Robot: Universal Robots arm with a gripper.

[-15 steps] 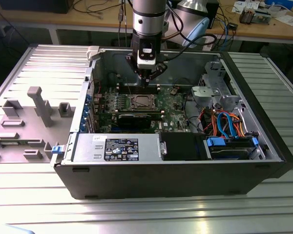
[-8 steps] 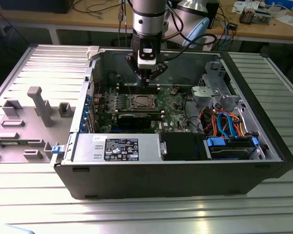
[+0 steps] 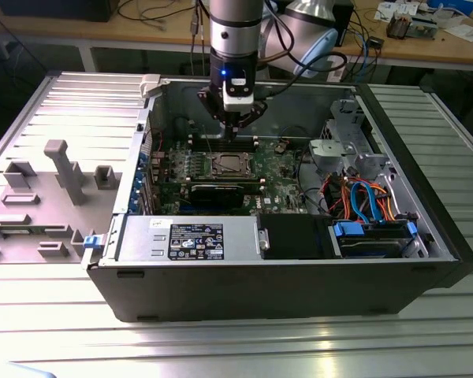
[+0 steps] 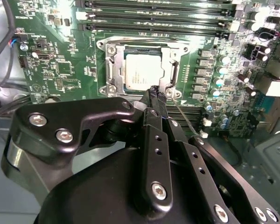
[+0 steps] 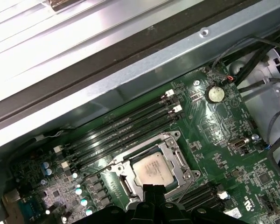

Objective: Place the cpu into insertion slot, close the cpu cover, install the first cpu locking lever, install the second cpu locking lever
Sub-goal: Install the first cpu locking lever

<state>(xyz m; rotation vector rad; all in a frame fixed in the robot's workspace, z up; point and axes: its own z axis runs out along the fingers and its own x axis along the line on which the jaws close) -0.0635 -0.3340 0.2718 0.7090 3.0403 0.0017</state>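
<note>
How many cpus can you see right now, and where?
1. The cpu sits in the insertion slot, inside the cpu cover window, right beside the gripper in the second wrist view. The gripper hides part of the board, so more could be hidden.

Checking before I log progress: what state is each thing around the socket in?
cpu: seated, silver top showing.
cpu cover: closed down around the cpu.
gripper: fingers shut, tips at the cover's edge.
computer case: open, board exposed.
</note>
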